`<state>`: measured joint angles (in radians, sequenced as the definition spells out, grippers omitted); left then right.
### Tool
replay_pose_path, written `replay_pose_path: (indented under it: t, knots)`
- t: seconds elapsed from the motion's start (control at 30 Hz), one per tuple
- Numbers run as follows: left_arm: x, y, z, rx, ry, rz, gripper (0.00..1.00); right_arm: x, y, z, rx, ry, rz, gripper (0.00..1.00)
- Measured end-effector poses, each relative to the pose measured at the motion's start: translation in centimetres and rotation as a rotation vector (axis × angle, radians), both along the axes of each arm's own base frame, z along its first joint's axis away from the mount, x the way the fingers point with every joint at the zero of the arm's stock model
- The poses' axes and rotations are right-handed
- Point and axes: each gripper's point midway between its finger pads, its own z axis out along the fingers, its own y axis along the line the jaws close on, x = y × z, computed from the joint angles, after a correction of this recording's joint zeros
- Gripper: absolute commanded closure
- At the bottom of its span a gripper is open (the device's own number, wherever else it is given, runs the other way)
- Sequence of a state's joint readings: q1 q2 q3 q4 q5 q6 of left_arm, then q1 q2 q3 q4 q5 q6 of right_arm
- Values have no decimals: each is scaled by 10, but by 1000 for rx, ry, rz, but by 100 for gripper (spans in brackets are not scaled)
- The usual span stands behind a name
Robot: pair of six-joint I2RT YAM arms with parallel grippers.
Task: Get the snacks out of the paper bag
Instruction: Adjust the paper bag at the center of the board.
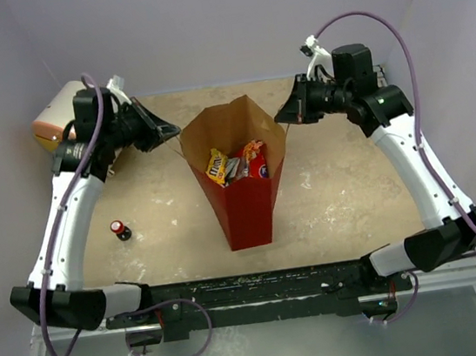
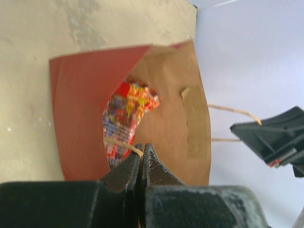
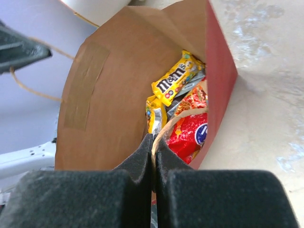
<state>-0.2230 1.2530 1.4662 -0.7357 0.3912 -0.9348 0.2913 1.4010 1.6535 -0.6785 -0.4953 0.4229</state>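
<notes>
The paper bag (image 1: pixel 246 203), red outside and brown inside, stands mid-table with its mouth spread wide. Snacks lie inside it: a yellow candy packet (image 1: pixel 217 167), a red bag (image 1: pixel 256 163) and dark wrappers between them. My left gripper (image 1: pixel 178 135) is at the bag's left rim, shut on the thin string handle (image 2: pixel 121 145). My right gripper (image 1: pixel 279 120) is at the right rim, shut on the other string handle (image 3: pixel 173 124). In the right wrist view the yellow packet (image 3: pixel 175 80) and the red bag (image 3: pixel 190 135) lie just beyond my fingertips (image 3: pixel 142 152). The snacks' lower parts are hidden in the bag.
A white drum with an orange end (image 1: pixel 53 119) lies at the back left behind my left arm. A small red-and-black object (image 1: pixel 120 230) stands on the table left of the bag. Purple walls close in on the back and both sides.
</notes>
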Motion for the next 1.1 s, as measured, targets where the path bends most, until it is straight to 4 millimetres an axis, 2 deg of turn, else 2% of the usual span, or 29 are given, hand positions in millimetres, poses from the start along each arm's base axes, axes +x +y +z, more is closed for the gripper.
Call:
replay_pose_path:
  t: [0.17,0.33,0.4,0.47,0.6,0.7,0.8,0.93,1.1]
  knots:
    - [35,24,11,43,-21,5,100,-8,32,1,54,15,93,100]
    - [52,61,16,54,-59,31,100,-34,106,-9,117,63,291,100]
    - [57,68,20,59,-83,24,100,-46,126,-16,132,83,346,100]
    - [62,68,24,56,-118,-2,99,-57,136,-28,130,112,376,100]
    - [64,54,27,-5,-169,-85,95,-70,130,-61,109,192,373,100]
    - [58,40,15,-78,-156,-138,96,-81,121,-78,75,244,379,100]
    - [52,17,13,-101,-156,-198,96,-90,108,-81,21,222,385,99]
    - [33,-18,19,-97,-174,-294,97,-103,94,-88,-16,200,393,99]
    - [14,-32,23,-89,-194,-319,98,-119,79,-98,-54,229,386,100]
